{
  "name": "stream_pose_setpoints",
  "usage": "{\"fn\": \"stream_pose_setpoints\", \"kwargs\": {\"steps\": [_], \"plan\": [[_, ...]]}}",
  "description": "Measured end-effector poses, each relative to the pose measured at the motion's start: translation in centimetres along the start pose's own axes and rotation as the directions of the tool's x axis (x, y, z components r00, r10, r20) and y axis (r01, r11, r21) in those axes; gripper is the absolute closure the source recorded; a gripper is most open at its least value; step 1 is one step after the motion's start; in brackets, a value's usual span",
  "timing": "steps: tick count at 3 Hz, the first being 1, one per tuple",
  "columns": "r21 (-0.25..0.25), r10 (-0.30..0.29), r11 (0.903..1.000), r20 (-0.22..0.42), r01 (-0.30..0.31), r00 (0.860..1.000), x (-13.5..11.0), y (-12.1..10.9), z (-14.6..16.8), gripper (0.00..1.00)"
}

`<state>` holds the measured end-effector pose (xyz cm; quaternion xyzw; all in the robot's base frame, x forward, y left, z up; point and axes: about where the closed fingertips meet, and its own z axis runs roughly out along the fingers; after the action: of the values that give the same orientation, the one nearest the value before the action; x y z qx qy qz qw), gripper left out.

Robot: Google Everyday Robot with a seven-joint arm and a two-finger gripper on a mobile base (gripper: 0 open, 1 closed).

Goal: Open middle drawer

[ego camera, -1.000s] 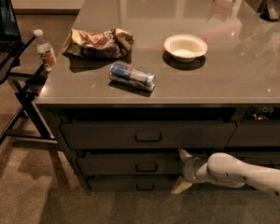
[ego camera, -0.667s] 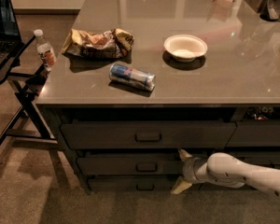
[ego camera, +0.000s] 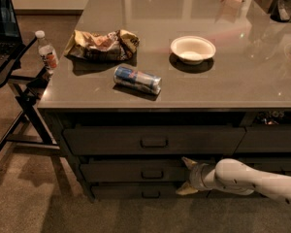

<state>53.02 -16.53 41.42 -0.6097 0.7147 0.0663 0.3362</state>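
Gripper sits at the middle drawer front, right of its loop handle, jaws apart. The drawer is second of three under the table; its front is flat and dark, and it appears shut. On the table: can on its side, white bowl beyond.

Gripper (jaws spread) sits at the middle drawer.

Middle drawer, dark grey-brown with a flat front, is sitting shut-looking between top drawer and bottom drawer, small loop handle at centre. Gripper is hanging at its right end, fingers spread.
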Motion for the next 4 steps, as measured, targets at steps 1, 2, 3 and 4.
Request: {"fn": "stream_pose_setpoints", "kwargs": {"steps": [1,2,3,4], "plan": [[0.0,0.0,1.0,0.0,0.0,1.0,0.0,0.0,0.0,0.49],[0.0,0.0,1.0,0.0,0.0,1.0,0.0,0.0,0.0,0.72],[0.0,0.0,1.0,0.0,0.0,1.0,-0.02,-0.01,-0.03,0.95],[0.0,0.0,1.0,0.0,0.0,1.0,-0.35,-0.21,-0.52,1.0]]}}
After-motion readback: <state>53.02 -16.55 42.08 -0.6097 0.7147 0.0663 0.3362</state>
